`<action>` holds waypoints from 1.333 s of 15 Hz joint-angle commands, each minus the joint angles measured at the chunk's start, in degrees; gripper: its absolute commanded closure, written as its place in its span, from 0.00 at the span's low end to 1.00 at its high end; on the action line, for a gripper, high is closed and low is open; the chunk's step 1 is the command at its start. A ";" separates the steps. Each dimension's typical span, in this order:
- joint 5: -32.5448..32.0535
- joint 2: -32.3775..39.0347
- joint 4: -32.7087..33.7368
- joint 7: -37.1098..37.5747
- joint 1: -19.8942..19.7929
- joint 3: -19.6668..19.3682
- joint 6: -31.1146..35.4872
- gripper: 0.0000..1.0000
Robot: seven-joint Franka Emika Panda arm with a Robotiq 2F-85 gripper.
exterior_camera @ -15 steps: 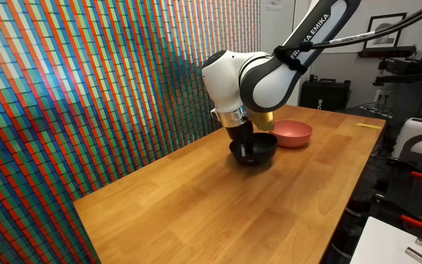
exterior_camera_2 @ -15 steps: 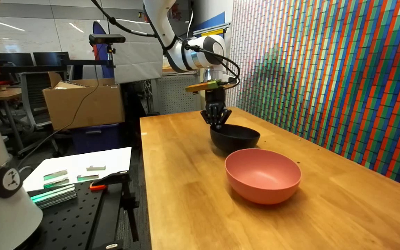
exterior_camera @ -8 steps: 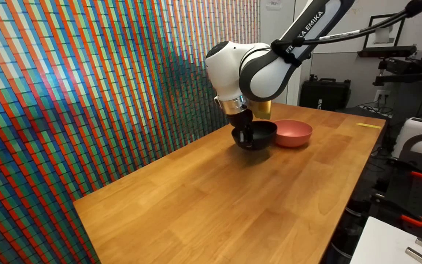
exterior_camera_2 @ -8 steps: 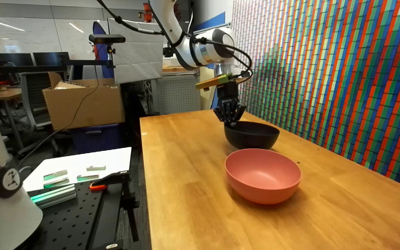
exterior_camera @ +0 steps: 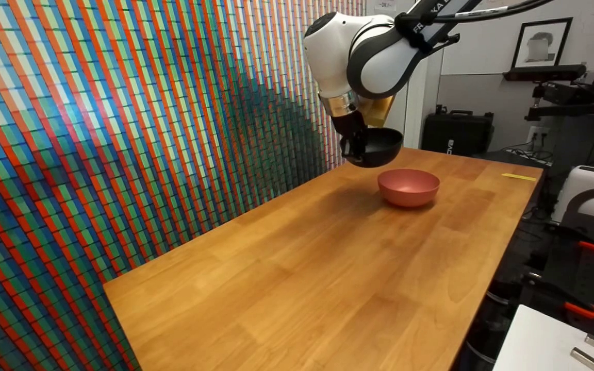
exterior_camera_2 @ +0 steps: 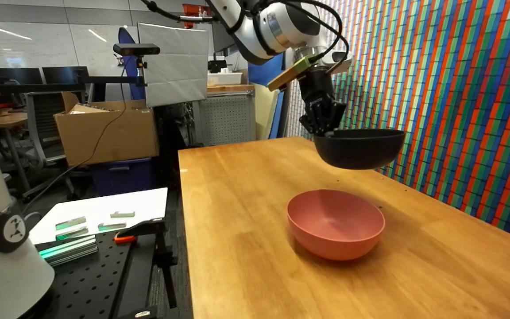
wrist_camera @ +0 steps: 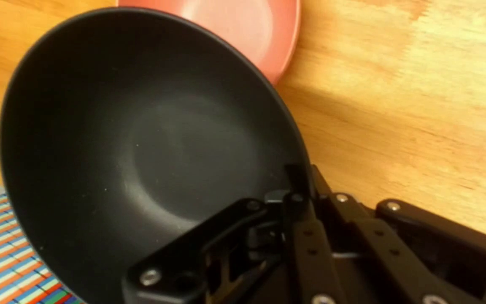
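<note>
At the left, in an exterior view, a white robot base (exterior_camera_2: 7, 272) stands beside a black perforated bench (exterior_camera_2: 82, 283). A white panel (exterior_camera_2: 144, 204) lies at the bench's far end, carrying small metal pieces (exterior_camera_2: 71, 223). A cardboard box (exterior_camera_2: 106, 139) is located farther back. To the right, a wooden table (exterior_camera_2: 237, 266) extends from near to far. Above this table is the gripper (exterior_camera_2: 328, 132). Its jaws are closed down to the thickness of the rim of the black bowl (exterior_camera_2: 365, 151); in the wrist view the fingers (wrist_camera: 296, 176) sit on either side of the bowl's wall. The pink bowl (exterior_camera_2: 334, 226) rests on the table, lower and nearer. The black bowl is suspended above the table, mouth up, its body extending right of the gripper; the two bowls are apart. At the right, a multicoloured patterned wall (exterior_camera_2: 458, 110) runs along the table.
</note>
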 commanded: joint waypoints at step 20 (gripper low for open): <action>3.41 -0.18 -12.03 4.70 -5.93 2.19 5.36 0.68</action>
